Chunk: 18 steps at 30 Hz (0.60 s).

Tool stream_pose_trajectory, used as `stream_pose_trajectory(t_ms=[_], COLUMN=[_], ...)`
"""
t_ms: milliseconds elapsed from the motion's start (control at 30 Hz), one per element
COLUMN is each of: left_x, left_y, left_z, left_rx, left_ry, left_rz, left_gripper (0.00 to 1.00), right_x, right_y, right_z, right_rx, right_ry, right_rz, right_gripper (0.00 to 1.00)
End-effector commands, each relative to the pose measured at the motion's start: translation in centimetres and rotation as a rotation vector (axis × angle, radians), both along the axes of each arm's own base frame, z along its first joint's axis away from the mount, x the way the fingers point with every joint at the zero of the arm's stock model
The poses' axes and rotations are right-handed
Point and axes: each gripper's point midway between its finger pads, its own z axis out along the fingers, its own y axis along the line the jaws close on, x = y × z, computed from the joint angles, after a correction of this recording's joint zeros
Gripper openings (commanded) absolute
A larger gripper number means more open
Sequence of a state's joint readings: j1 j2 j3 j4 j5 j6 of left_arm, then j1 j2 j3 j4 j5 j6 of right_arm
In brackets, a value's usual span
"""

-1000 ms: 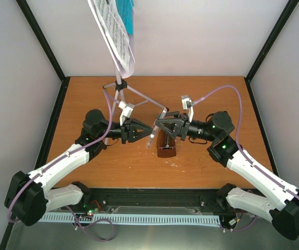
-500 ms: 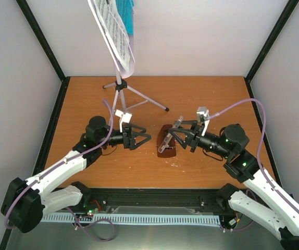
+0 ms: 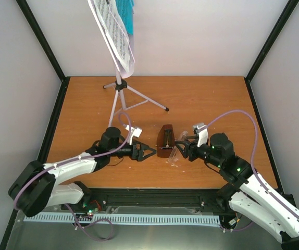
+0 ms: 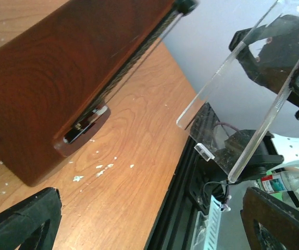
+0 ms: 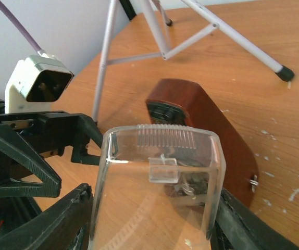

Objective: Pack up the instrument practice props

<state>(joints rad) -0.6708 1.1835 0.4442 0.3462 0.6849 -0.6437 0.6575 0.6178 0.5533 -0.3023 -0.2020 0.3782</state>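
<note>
Just left of the metronome (image 3: 165,139), the left hand (image 3: 150,152) hovers low over the bench (image 3: 217,104), fingers spread wide with nothing between them. Behind and left of the metronome, the music stand (image 3: 119,88) is fully set up on its tripod. The sheet music (image 3: 114,39) and teal booklet (image 3: 126,14) sit on its desk high above. The metronome sits on the bench with its pendulum face uncovered. Just right of it, the right hand (image 3: 181,151) grips the clear cover (image 5: 159,172), tilted and apart from the brown body. Packing looks barely begun: the cover must go on, the papers must come down and the stand must be folded. The left hand crowds the metronome's left side, and a tripod leg ends just behind the metronome.
</note>
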Motion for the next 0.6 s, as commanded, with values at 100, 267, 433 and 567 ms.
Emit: stream_pose_trajectory(t_ms=[100,267,433,567], left_x=[0.0,-0.6,-1.3,-1.9], left_y=[-1.4,-2.5,-4.4,-6.1], left_z=[-0.7,-2.0,-2.9,-2.8], left_rx=[-0.012,-0.011,-0.013,-0.034], left_ry=[-0.059,-0.058,-0.068,-0.088], left_rz=[-0.063,-0.119,-0.179,-0.217], left_gripper=[0.94,0.94,0.93,0.92], right_x=[1.0,1.3,1.2,1.0], right_y=[-1.4,-1.9,-2.3,-3.0], right_z=[-1.4,-2.6,-2.9,-2.4], right_rx=[-0.053,-0.059,-0.046,-0.051], right_ry=[-0.006,0.04,0.058,0.052], right_rz=[-0.096,-0.143,-0.168,-0.195], right_gripper=[0.54,0.54,0.54,0.55])
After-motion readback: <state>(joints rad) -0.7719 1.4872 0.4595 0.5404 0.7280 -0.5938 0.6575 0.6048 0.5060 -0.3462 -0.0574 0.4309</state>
